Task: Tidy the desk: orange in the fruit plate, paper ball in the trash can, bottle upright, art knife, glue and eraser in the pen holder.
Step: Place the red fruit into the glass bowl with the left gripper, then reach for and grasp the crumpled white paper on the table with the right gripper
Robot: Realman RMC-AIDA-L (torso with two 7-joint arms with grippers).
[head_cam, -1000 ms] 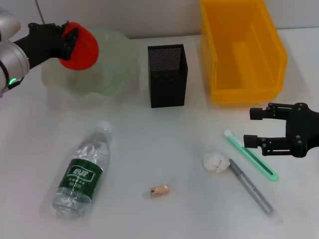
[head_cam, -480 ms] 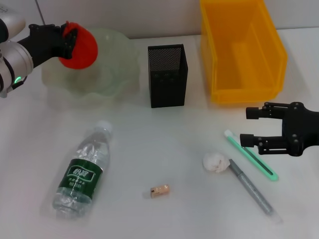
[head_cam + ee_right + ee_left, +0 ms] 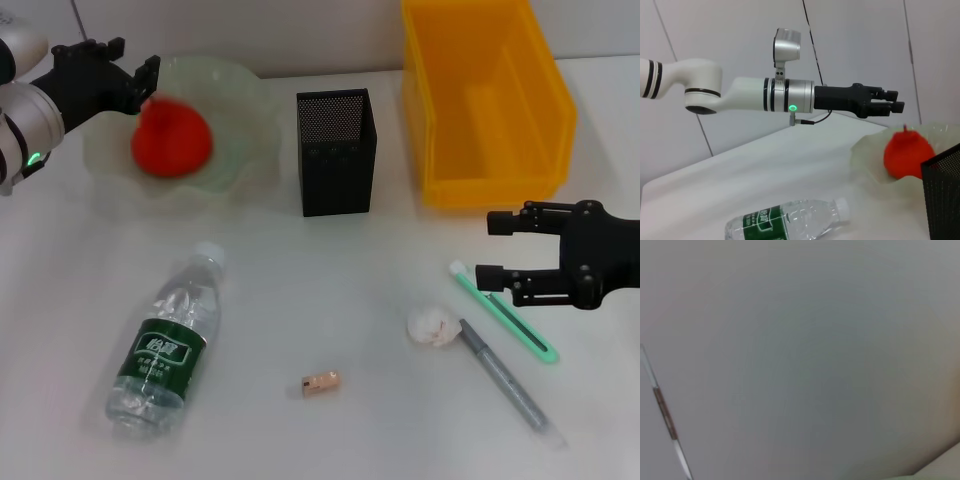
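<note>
sitting in fruit plate: red-orange orange | left tool fingers apart, empty

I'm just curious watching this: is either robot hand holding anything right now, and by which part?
Nothing is held. The left gripper is open above the orange in the fruit plate; the right gripper is open and empty.

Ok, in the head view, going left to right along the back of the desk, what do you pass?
Left claw → orange in the fruit plate → pen holder → trash can.
</note>
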